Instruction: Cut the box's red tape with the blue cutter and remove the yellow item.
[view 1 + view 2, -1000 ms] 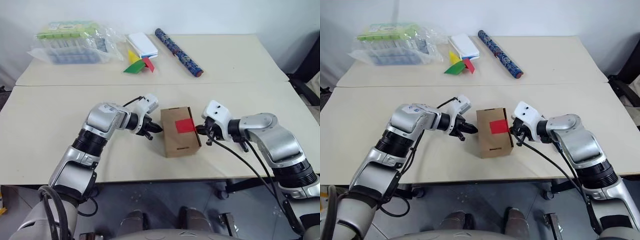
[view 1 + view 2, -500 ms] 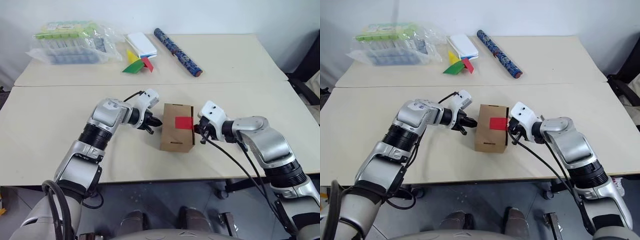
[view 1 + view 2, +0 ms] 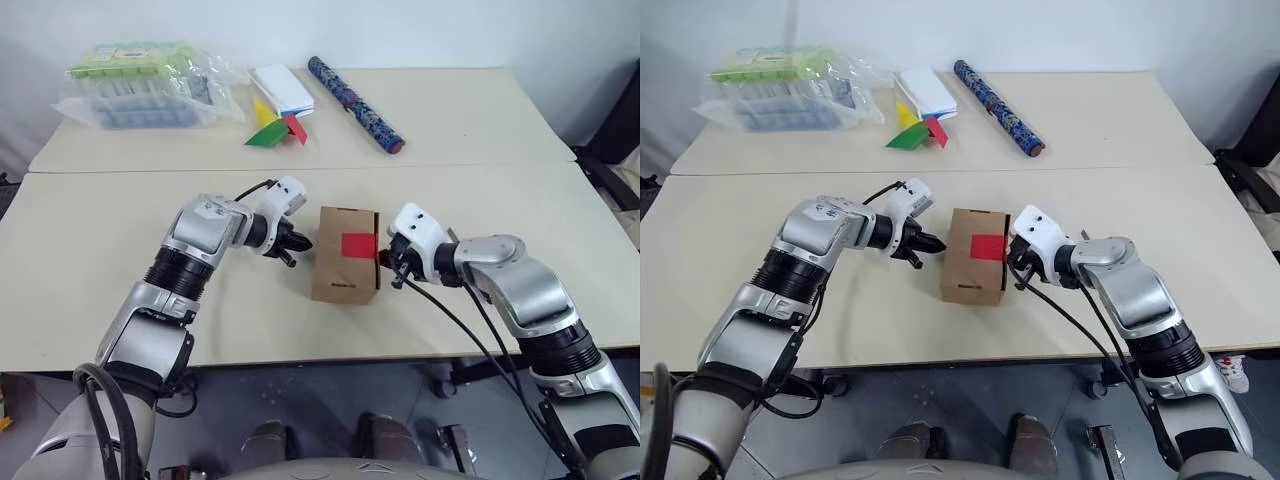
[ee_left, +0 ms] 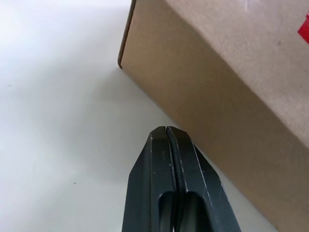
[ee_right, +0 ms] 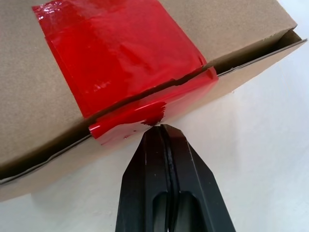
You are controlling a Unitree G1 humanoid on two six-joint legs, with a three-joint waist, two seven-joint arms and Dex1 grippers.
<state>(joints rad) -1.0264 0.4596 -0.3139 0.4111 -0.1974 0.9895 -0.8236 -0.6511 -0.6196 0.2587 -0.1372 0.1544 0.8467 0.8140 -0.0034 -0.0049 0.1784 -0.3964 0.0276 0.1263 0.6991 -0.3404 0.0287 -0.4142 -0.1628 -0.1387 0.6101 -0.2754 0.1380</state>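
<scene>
**A:** Where is your box [image 3: 346, 254] right now?

**B:** It sits on the near counter [image 3: 90, 270], between your two arms. Take it as the landmark. Your left gripper [image 3: 301, 243] is just beside its left wall, and the left wrist view shows the black tips close to that brown wall, though you cannot tell from it whether they touch. Your right gripper [image 3: 384, 259] is at the opposite side, at the lid edge.

**A:** And the jaws?

**B:** Both pairs are pressed fully together with nothing between them. In the right wrist view your right jaws come to a single point that meets the lower lip of the red tape [image 5: 126, 63], where it folds over the lid edge.

**A:** What does the tape look like there?

**B:** It bridges the top panel and the flap, and a thin ragged split runs across it along the seam. Beside the patch, the flap stands a little off the box's side, leaving a dark gap.

**A:** Anything else around the box?

**B:** Well behind it, on the far counter, you have a clear pack of green-capped tubes [image 3: 145, 84] to the left, a white pad [image 3: 283, 88] and a paper pinwheel [image 3: 277, 129] more directly behind, and a dark blue patterned roll [image 3: 355, 103] lying diagonally behind and to the right.
</scene>
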